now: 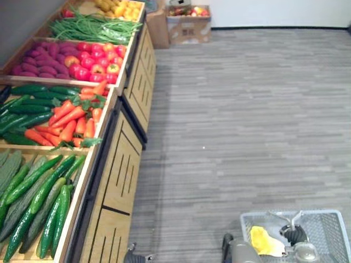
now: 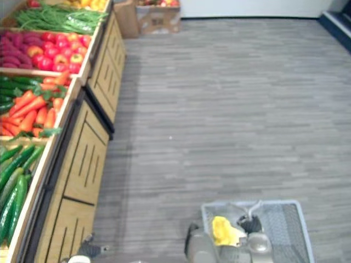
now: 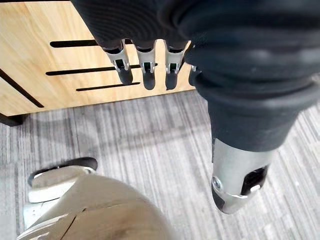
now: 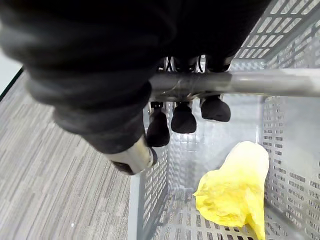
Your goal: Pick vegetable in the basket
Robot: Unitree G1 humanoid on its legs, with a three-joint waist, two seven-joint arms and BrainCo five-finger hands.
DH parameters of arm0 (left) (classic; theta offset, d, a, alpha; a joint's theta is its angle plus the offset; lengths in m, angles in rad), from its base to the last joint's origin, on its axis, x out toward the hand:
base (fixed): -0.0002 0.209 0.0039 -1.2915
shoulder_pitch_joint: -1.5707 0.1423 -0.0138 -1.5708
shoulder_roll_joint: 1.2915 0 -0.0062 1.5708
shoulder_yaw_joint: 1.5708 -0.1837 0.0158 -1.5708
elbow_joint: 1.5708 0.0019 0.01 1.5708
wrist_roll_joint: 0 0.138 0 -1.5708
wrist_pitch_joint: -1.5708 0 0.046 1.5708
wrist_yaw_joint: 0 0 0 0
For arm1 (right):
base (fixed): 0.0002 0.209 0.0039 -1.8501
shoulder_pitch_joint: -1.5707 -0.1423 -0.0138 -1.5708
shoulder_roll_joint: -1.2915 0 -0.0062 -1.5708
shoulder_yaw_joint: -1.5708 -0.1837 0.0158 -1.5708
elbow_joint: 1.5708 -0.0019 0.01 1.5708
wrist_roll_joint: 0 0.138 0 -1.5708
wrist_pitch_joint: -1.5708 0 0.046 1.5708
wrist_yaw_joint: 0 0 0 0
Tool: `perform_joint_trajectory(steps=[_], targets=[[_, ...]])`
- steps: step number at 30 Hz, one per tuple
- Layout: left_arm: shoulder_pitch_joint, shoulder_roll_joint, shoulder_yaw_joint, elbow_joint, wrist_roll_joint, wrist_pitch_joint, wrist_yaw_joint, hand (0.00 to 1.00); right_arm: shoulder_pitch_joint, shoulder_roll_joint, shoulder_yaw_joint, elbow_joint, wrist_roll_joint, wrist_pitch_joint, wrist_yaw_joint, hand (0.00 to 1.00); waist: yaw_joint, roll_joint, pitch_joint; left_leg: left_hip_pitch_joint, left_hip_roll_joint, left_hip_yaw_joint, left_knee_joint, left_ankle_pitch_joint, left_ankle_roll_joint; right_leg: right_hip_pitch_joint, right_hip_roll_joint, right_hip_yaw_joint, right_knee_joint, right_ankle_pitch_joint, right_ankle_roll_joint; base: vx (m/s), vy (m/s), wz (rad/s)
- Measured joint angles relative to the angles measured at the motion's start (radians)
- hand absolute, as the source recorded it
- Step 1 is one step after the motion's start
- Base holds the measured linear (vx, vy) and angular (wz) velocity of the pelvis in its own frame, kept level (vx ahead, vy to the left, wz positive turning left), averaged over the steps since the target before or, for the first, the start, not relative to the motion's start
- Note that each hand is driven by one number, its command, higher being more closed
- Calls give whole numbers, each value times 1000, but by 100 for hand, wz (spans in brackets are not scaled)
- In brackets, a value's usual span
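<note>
Grey plastic mesh forms the basket [image 1: 326, 233], which sits low at the robot's right over the carpet floor [image 1: 247, 109]. One yellow vegetable [image 4: 235, 192] lies on its bottom, against a side wall. The right hand [image 4: 183, 119] is curled round the metal handle [image 4: 260, 82], fingers wrapped over the bar with their dark tips hanging into the basket, above the vegetable and not touching it.

The left hand [image 3: 145, 67] hangs beside the front panel of the wooden stand [image 1: 123, 175]. Its fingers are loose and nearly straight, the thumb is apart from them, and it holds nothing.

The stand runs along the robot's left. The nearest crate holds cucumbers [image 1: 44, 203]. The next holds carrots [image 1: 68, 118] beside more cucumbers. Farther on lie red tomatoes [image 1: 93, 60] next to purple vegetables [image 1: 38, 57], then green beans [image 1: 93, 27]. A cardboard box [image 1: 189, 27] stands on the floor past the end of the stand.
</note>
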Motion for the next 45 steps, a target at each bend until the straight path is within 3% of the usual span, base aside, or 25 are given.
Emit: perform_joint_trajectory(steps=[2,3,6,8,11,13,15,16,18,19,20,22,23,24,25,26,28,32,34,36,37,39,41,43,45], targets=[[0,-9,-19,-1,-5,0,0,0,12,-8,0,13,1,2,0,100,11,-5,2,-71,-6,-7,138,150,-16,94,-7,-36,-64,-3,-8,175,-191,47],[2,-13,-24,-1,-5,-1,0,0,16,-13,-1,13,1,2,-1,100,17,-14,7,-83,-3,6,175,171,-15,120,-9,-44,-88,1,-14,232,-221,28],[6,-29,-30,-14,-33,-8,3,0,12,-34,-21,13,2,3,-5,100,27,-10,5,-127,4,100,257,104,-9,210,-31,-74,-155,3,-19,164,-114,27],[11,-31,-30,-19,-34,-17,3,0,9,-41,-25,13,6,9,-7,100,27,-10,5,-154,3,130,193,50,-6,239,-39,-93,-177,4,-19,116,-16,36],[20,-31,-28,-21,-35,-22,4,0,-2,-38,-32,12,9,10,-9,100,27,-10,5,-174,-8,120,-60,49,1,257,-49,-130,-192,4,-14,86,105,28],[19,-31,-28,-20,-35,-25,4,0,-1,-39,-38,12,9,10,-16,100,28,-9,5,-195,-36,120,-213,65,14,274,-72,-153,-202,-2,24,111,309,38],[30,-32,-30,-15,-32,-23,4,0,-1,-41,-31,12,9,10,-23,100,35,17,-6,-209,-45,126,-283,77,29,296,-75,-160,-210,-10,76,142,385,13],[34,-29,-27,-1,-32,-22,4,0,2,-41,-20,14,9,10,-24,100,50,31,-9,-203,-47,123,-271,147,36,312,-77,-144,-211,-16,108,135,320,-10],[41,-13,-21,-2,-28,-20,4,0,-4,-11,14,13,9,9,-21,100,59,-18,-20,-206,-108,137,-241,110,53,328,-125,-115,-244,-5,126,162,301,-6],[42,6,-16,-1,-25,-21,3,0,-24,-1,33,13,8,8,-18,100,65,-49,-15,-228,-143,151,-178,55,59,327,-163,-93,-248,-4,132,183,283,-17],[46,13,-15,2,-23,-18,3,0,-33,3,35,14,5,8,-18,100,75,-63,-15,-249,-162,158,-110,1,61,315,-187,-61,-226,-5,139,193,295,-36],[67,12,-21,4,-7,-12,2,0,-48,1,47,13,-3,7,-19,100,79,-70,-8,-239,-174,184,-25,-76,98,226,-232,38,-9,15,158,215,336,-40],[75,23,-30,4,7,-10,2,0,-51,7,67,13,-3,7,-19,100,80,-55,-8,-202,-173,199,-7,-107,107,153,-251,79,175,53,118,242,329,-34],[80,30,-42,3,7,-9,2,0,-51,12,77,13,-3,7,-19,100,80,-58,-3,-180,-171,205,-4,-125,115,116,-259,101,264,94,97,207,224,-32],[80,46,-57,2,7,-5,2,0,-48,20,108,13,-10,-8,-16,100,72,-51,15,-130,-163,207,-4,-149,126,55,-247,154,409,108,118,222,95,-17],[80,50,-61,1,7,3,2,0,-44,30,117,12,-26,-20,-13,100,68,-54,16,-95,-149,207,-8,-164,129,17,-218,158,459,45,122,180,56,-5],[67,62,-60,-2,5,1,3,0,-50,31,125,13,-31,-17,-15,100,61,-57,17,-56,-135,209,-28,-167,125,-4,-192,78,359,-6,100,216,-6,11],[40,51,-57,-7,5,1,4,0,-73,24,95,13,-31,-10,-28,100,58,-58,17,-19,-106,214,-55,-184,76,-17,-160,43,-85,37,118,333,-136,6],[27,50,-43,3,4,2,8,0,-75,16,89,16,-31,-9,-35,100,53,-51,2,4,-48,197,-83,-196,18,-12,-103,54,-128,201,106,420,-289,7],[18,20,-36,1,3,-5,8,0,-86,4,89,14,-31,-8,-38,100,48,-11,-14,-4,0,172,-109,-142,-19,-36,-59,10,-84,151,63,398,-300,13],[11,11,-33,2,1,-8,9,0,-91,4,89,14,-31,-8,-38,100,46,-10,-14,-19,5,149,-95,-96,-20,-39,-53,-1,-63,132,42,438,-367,31],[-8,-6,-29,2,-3,-6,14,0,-73,3,88,14,-30,-7,-36,100,44,-16,-10,-63,3,102,-20,20,12,4,-55,-43,-76,111,10,338,-337,43],[-13,-11,-28,0,-3,0,24,0,-30,3,87,12,-29,-7,-22,100,47,-41,-2,-85,33,165,73,205,75,129,-53,-97,-156,93,-19,343,-375,54],[-2,-15,-19,-1,-3,2,24,0,-27,-2,67,10,-29,-7,-21,100,49,-37,-4,-106,80,266,210,204,99,182,-38,-119,-188,80,-40,233,-259,16],[6,-30,17,-10,-3,1,24,0,-25,-6,58,5,-29,-7,-20,100,53,-37,-4,-128,89,286,333,176,108,209,-23,-114,-212,73,-51,164,-175,-10]])
